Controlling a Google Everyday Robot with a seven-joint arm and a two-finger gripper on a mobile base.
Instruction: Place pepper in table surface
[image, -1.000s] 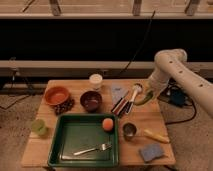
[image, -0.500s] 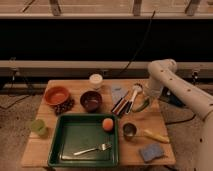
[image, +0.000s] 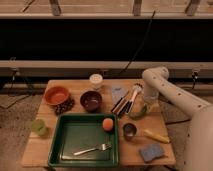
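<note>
Pepper (image: 139, 113) lies on table surface (image: 75, 89), seemingly under gripper (image: 144, 106); arm hides its grip

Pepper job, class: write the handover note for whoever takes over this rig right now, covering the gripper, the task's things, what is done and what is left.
Gripper: low over the right side of the table surface, at the pepper.
Pepper: green, down at table level beside the utensils, right under the gripper; a release cannot be confirmed.
Done: pepper brought to the wood, outside the green tray.
Left: confirm release, then lift the arm away.
</note>
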